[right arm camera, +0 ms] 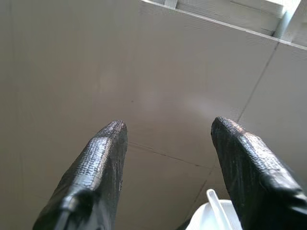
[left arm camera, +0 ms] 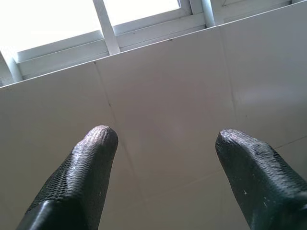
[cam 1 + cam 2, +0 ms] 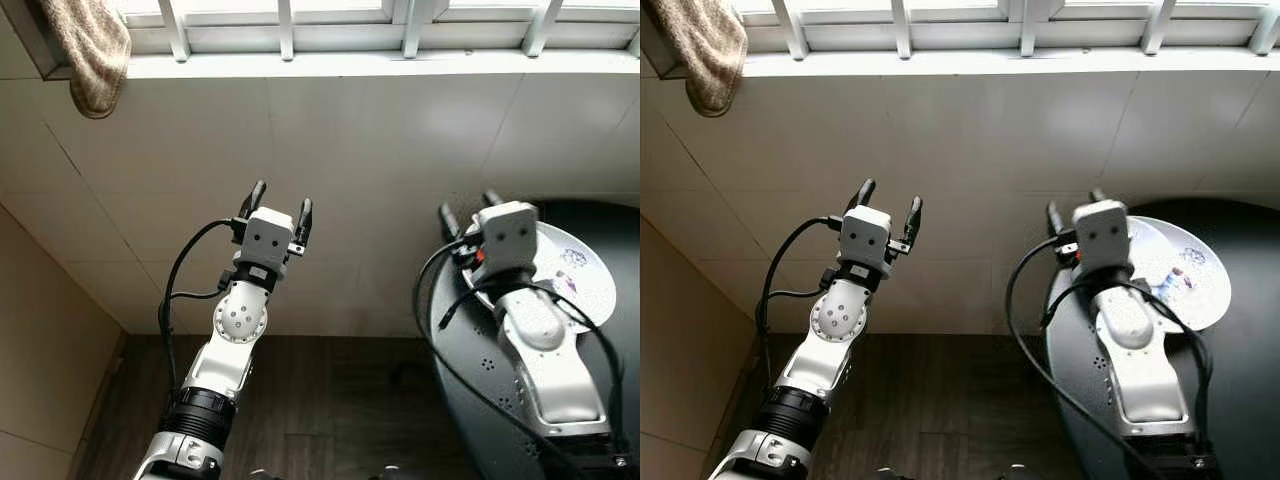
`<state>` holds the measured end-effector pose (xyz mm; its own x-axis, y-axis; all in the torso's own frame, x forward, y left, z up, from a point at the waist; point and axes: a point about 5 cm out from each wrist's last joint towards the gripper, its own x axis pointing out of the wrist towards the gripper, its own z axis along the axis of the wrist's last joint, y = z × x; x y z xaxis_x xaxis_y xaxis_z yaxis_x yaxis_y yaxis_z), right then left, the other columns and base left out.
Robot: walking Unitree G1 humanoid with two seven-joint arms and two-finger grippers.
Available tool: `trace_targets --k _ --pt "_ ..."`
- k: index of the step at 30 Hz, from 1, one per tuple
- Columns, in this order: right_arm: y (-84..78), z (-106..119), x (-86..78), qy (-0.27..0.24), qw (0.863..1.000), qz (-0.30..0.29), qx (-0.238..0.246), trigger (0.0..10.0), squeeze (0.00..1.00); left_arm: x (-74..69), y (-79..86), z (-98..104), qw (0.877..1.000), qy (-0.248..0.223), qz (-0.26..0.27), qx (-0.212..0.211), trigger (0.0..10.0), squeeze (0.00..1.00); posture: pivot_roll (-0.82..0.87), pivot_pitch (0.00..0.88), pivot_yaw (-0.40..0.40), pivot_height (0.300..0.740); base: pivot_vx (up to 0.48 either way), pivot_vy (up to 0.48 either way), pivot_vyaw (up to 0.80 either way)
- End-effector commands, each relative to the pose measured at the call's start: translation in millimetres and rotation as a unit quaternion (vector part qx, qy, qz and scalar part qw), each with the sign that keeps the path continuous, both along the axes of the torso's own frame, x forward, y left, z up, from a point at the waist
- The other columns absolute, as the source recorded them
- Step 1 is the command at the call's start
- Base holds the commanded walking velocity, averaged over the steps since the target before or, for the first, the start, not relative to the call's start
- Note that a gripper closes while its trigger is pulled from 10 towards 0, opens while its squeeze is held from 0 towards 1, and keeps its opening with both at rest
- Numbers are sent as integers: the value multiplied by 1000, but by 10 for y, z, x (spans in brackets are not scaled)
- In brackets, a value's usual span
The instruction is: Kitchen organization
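A white plate (image 3: 578, 272) with a small blue-and-purple mark lies at the back of a round black table (image 3: 600, 420) on the right. Above the table's left edge, just left of the plate, my right gripper (image 3: 468, 208) points at the tiled wall, open and holding nothing. In the right wrist view the plate's rim (image 1: 211, 218) with a white handle-like piece shows below the open fingers (image 1: 103, 148). My left gripper (image 3: 281, 200) is raised in front of the wall at centre left, open and empty. The left wrist view looks between its fingers (image 2: 91, 153) at the wall and window frame.
A beige towel (image 3: 95, 55) hangs from the window ledge (image 3: 380, 62) at the upper left. The pale tiled wall (image 3: 380, 150) stands close ahead. Dark wooden floor (image 3: 330, 400) lies below, between a tan panel (image 3: 40, 340) on the left and the table.
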<state>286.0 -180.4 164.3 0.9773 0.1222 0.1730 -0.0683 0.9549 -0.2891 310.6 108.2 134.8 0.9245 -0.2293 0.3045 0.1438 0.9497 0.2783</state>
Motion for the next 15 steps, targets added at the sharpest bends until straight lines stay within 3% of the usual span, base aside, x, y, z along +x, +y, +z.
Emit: trace_targets --k 1,7,10,11,12,13,15 --pt "-9 46 -35 -14 1000 0 -14 10000 1000 -14 55 -1 1000 3 5 2 10000 0 -212 0 -9 740 0 0 0" --pt "47 37 -63 -15 1000 10 -21 10000 1000 -26 34 -8 1000 5 3 3 10000 0 -210 0 -8 740 0 0 0" --pt "86 25 -54 -16 999 12 -34 10000 1000 -25 40 -9 1000 7 3 4 10000 0 -205 0 -3 740 0 254 0" --pt "90 24 -52 -17 999 12 -35 10000 780 -26 42 -9 1000 8 3 4 10000 0 -205 0 -3 740 0 326 0" --pt "98 25 -51 -17 999 12 -36 10000 780 -27 42 -9 1000 8 2 5 10000 0 -205 0 -3 740 0 326 0" --pt "110 21 -48 -17 999 13 -42 10000 0 -26 44 -9 1000 8 2 5 10000 0 -206 0 1 740 0 345 0" --pt "124 14 -45 -16 999 14 -50 10000 0 -26 46 -9 1000 8 1 6 10000 0 -206 0 1 740 0 172 0"
